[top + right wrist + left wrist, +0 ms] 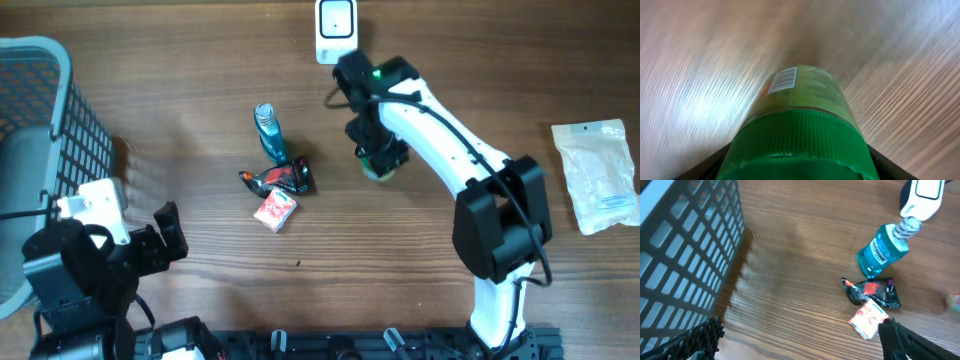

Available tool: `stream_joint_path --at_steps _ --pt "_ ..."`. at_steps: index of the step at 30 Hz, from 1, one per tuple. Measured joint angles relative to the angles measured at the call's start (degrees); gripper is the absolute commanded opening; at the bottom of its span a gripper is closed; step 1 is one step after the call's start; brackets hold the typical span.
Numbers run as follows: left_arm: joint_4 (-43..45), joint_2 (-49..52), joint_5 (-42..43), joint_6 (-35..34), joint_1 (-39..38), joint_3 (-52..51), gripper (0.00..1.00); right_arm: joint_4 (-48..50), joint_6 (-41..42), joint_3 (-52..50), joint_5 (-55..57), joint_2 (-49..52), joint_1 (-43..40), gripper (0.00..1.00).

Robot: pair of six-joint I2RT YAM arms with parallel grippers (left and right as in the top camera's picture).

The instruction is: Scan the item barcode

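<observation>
We see the right end effector (pixel 379 152) clamped on a green-lidded jar (pixel 800 110), near the white scanner (pixel 335 28) at the far edge of the wooden table (pixel 180 70). The jar's barcode (pixel 784 80) faces the wrist camera. The left end effector (pixel 168 235) sits with its fingers wide apart beside the grey basket (pixel 60 90). A blue bottle (pixel 270 135), a black packet (pixel 280 180) and a red-and-white packet (pixel 276 210) lie mid-table.

Overhead looks straight down on the desk (pixel 180 60). The left wrist view slants low across it toward the blue bottle (pixel 882 255), also seen overhead; the right wrist view presses close on a green-lidded jar (pixel 795 135).
</observation>
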Motion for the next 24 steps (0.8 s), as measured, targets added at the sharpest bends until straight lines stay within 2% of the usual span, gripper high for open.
stream_joint_path --at_steps 2,3,5,6,10,13,18,21,24 --pt "-0.11 0.0 0.0 0.0 -1.6 0.0 1.0 5.03 11.04 -5.11 -0.44 0.2 0.0 0.68" --pt "-0.09 0.0 0.0 0.0 -2.32 0.0 1.0 9.79 15.78 -7.76 -1.05 -0.52 -0.02 0.71" --pt "-0.07 0.0 0.0 0.0 -2.99 0.0 1.0 15.96 20.92 -11.21 -2.16 -2.43 -0.02 0.88" --pt "-0.09 0.0 0.0 0.0 -2.99 0.0 1.0 19.3 22.62 -12.74 -2.62 -2.95 -0.02 1.0" --pt "0.0 0.0 0.0 0.0 -2.99 0.0 1.0 28.11 26.01 -16.15 -5.62 -1.01 0.04 1.0" --pt "-0.07 0.0 0.0 0.0 -2.99 0.0 1.0 28.81 26.1 -16.09 -7.3 -0.98 -0.02 1.0" --pt "-0.07 0.0 0.0 0.0 -2.99 0.0 1.0 27.39 20.15 -16.02 -6.29 -2.82 0.0 1.0" --pt "-0.07 0.0 0.0 0.0 -2.99 0.0 1.0 23.74 15.98 -15.87 -2.45 -10.73 0.0 1.0" --pt "-0.07 0.0 0.0 0.0 -2.99 0.0 1.0 23.15 7.89 -15.45 -0.83 -18.27 0.0 1.0"
